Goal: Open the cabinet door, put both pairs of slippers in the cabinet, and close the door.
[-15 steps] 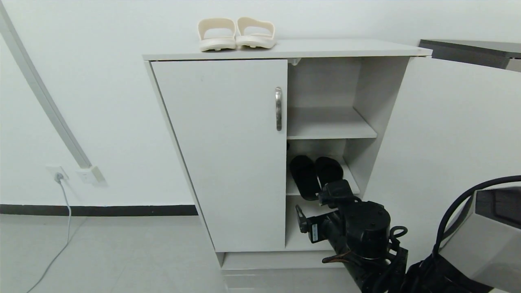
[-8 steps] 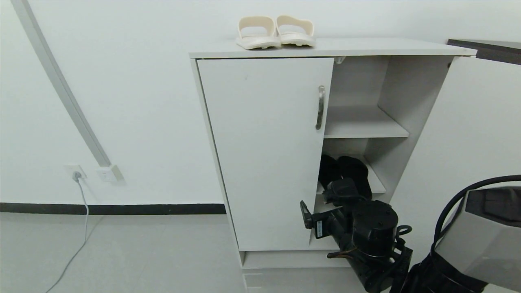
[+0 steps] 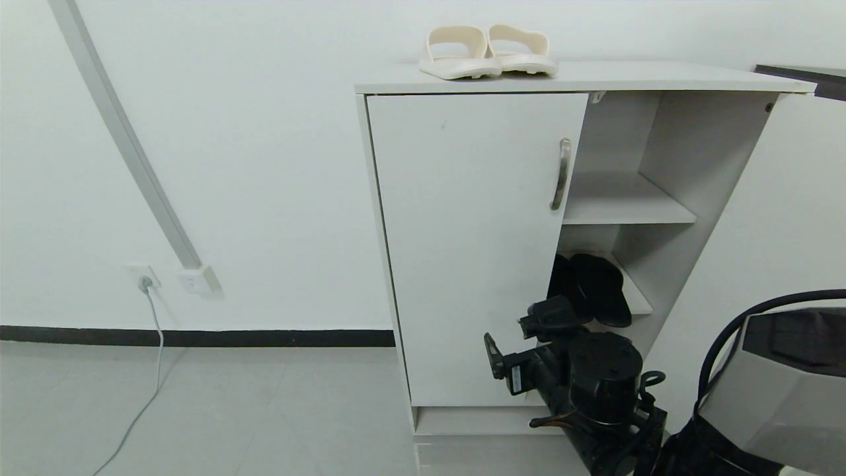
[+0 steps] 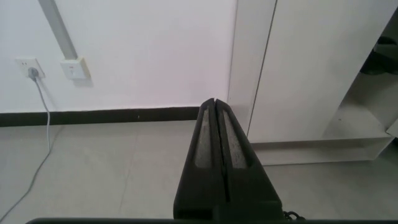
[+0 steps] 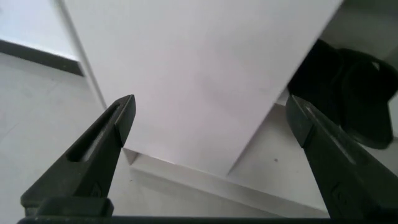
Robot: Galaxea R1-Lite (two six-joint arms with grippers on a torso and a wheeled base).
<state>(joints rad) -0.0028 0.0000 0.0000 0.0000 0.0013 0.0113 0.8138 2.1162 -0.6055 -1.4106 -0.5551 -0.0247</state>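
One cabinet door (image 3: pixel 786 218) wide open

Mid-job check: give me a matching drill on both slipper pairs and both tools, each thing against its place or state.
Things:
1. cream slippers
2. black slippers
3. left tool
4. right tool

Places or states:
A. shut
B. inside the cabinet
C. open
D. on top of the cabinet

Pairs: 1-D, 2-B, 3-A, 4-C.

The cabinet (image 3: pixel 476 251) is white (silver handle (image 3: pixel 562 173)); cream slippers (image 3: pixel 492 65); black slippers (image 3: pixel 598 291).
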